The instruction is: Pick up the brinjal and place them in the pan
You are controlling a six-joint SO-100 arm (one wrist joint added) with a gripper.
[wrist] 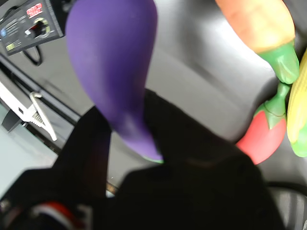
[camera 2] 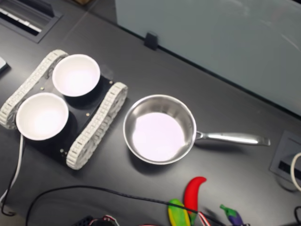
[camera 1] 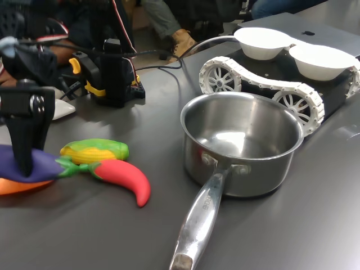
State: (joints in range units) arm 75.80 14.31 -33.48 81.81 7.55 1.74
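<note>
Gripping brinjal [wrist: 112, 62] between black jaws, pan [camera 1: 242, 143] well apart

The black claw [camera 1: 25, 160] hangs low, jaws closed.

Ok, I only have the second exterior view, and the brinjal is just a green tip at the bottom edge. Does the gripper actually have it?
Observer: Yes. In the wrist view the gripper is closed on the brinjal at its narrow end, near the green cap.
Operator: Is it off the table?
Observer: I cannot tell. In the first exterior view it sits low, and its purple body overlaps an orange carrot that your view cuts off.
</note>
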